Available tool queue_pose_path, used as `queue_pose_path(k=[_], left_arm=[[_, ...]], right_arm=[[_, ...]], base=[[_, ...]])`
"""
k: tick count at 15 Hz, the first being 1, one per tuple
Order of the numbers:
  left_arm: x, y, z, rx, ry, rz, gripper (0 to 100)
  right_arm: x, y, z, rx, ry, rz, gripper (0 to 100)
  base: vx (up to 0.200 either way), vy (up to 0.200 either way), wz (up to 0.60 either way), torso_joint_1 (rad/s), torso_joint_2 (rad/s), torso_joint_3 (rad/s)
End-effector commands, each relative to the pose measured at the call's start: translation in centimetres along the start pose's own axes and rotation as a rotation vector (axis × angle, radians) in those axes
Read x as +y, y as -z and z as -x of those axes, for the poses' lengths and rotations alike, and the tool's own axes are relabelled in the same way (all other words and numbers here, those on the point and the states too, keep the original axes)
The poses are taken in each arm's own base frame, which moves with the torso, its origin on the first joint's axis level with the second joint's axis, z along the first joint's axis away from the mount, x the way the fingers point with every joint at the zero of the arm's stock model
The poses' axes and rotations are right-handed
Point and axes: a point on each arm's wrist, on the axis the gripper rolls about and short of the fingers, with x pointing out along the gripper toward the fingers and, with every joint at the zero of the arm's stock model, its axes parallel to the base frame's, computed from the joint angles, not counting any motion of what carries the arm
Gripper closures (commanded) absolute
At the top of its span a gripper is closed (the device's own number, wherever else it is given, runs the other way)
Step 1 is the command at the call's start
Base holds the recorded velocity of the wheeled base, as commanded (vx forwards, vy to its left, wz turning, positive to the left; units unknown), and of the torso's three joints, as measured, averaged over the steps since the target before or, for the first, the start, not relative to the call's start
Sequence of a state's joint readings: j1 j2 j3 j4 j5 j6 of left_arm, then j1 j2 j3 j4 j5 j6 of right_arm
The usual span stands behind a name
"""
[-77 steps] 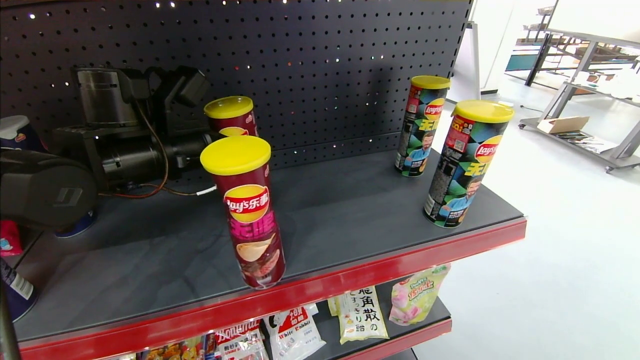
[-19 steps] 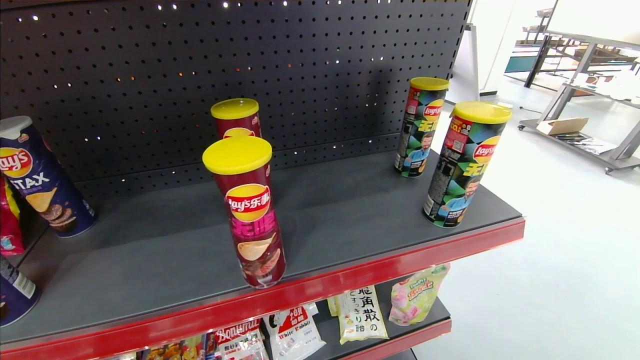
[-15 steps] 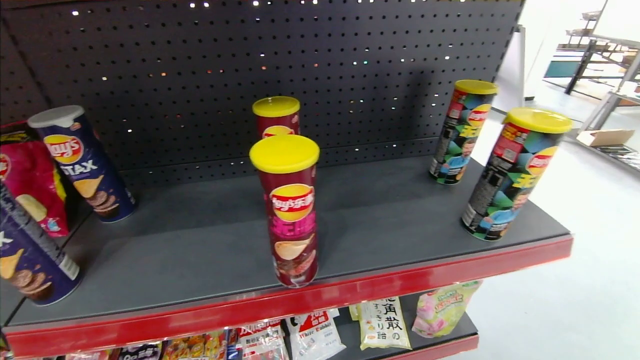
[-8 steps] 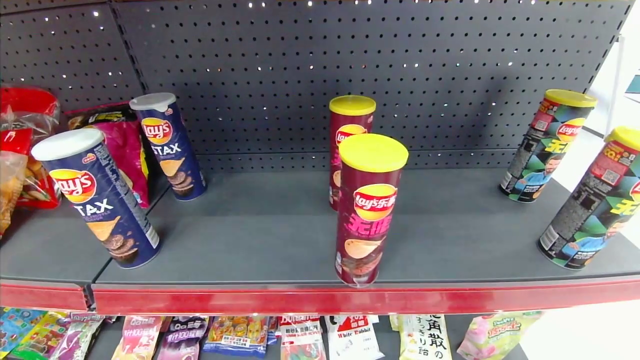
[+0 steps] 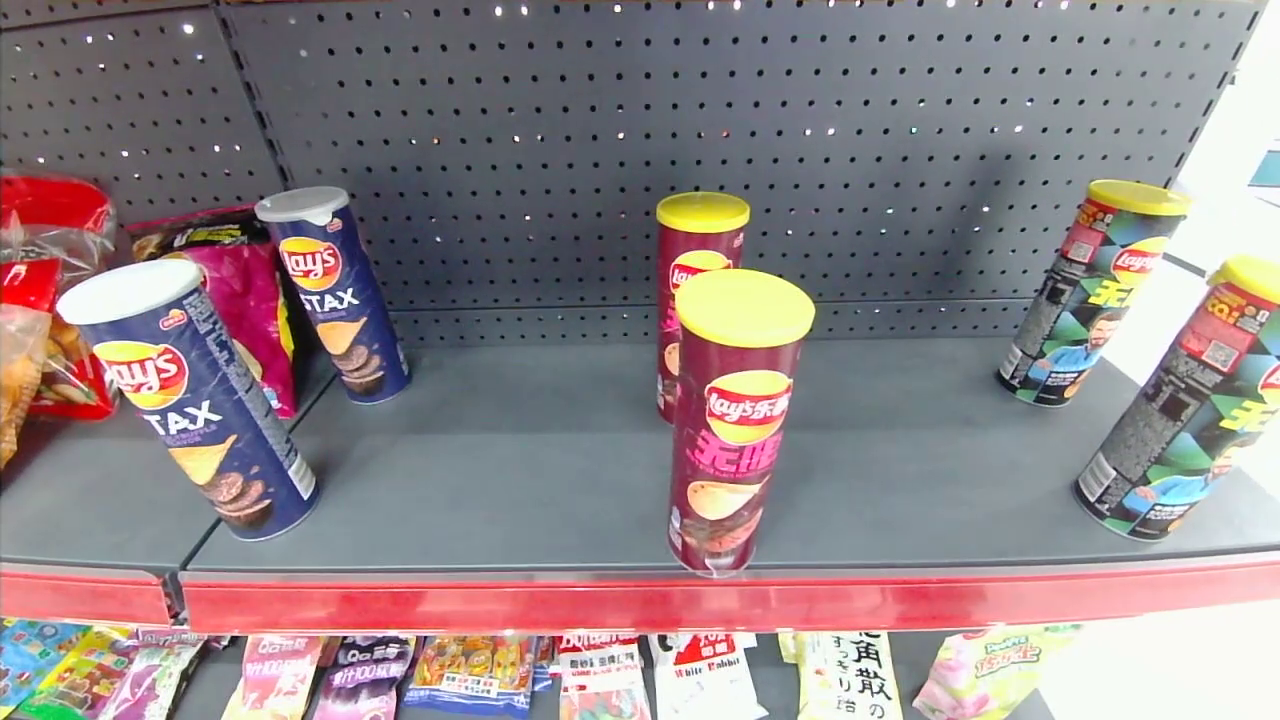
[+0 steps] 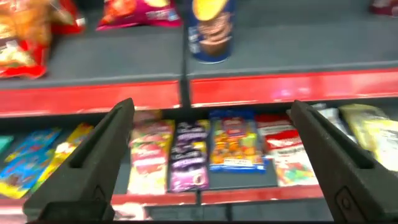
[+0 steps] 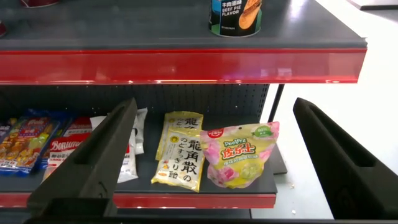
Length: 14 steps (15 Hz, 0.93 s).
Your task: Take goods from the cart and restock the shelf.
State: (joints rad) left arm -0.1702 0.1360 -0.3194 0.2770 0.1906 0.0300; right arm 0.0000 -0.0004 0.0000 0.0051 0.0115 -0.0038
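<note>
The grey shelf (image 5: 520, 470) with a red front edge holds chip cans. Two maroon cans with yellow lids stand in the middle, one at the front (image 5: 738, 420) and one behind it (image 5: 695, 260). Two blue cans (image 5: 185, 400) (image 5: 330, 295) stand to the left, two black-and-green cans (image 5: 1095, 290) (image 5: 1190, 410) to the right. My left gripper (image 6: 211, 106) is open and empty, facing the red edge below a blue can (image 6: 211, 31). My right gripper (image 7: 214, 102) is open and empty, below the shelf edge under a black-and-green can (image 7: 236, 15).
Snack bags (image 5: 60, 300) fill the shelf's far left. A lower shelf holds a row of candy and snack packets (image 7: 183, 149) (image 6: 186, 155). Between the blue and maroon cans lies bare shelf. A pegboard wall (image 5: 600, 120) backs the shelf.
The head camera has turned left, bringing the blue cans and bags into view. My left arm, by the back maroon can five seconds ago, has left the head view. The cans stand as before.
</note>
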Motion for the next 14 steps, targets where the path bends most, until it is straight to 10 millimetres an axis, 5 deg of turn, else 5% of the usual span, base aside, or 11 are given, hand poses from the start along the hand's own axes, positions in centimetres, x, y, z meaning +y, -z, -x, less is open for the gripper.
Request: queue_pose_path(k=[1,3,5,6,14], left_arm=[[-0.1,0.4,0.0,0.005,-0.050,0.001,0],[-0.5,0.5,0.0,0.045,-0.158,0.008,0],[-0.9,2.3,-0.3,0.081,-0.163,0.023,0],[-1.1,4.8,-0.3,0.040,-0.075,0.008,0],[-1.4,5.8,-1.9,-0.104,0.007,0.024,0]], right_arm=[[0.0,0.0,0.0,0.000,-0.001,0.001,0],[0.0,0.0,0.0,0.000,-0.001,0.001,0],[0.0,0.0,0.0,0.000,-0.001,0.001,0],[0.0,0.0,0.0,0.000,-0.001,0.001,0],[0.0,0.0,0.0,0.001,-0.002,0.002,0]], base=[[0.000,0.000,0.00,0.000,0.00,0.000],[0.000,0.000,0.00,0.000,0.00,0.000],[0.000,0.000,0.00,0.000,0.00,0.000],[0.000,0.000,0.00,0.000,0.00,0.000],[0.000,0.000,0.00,0.000,0.00,0.000]])
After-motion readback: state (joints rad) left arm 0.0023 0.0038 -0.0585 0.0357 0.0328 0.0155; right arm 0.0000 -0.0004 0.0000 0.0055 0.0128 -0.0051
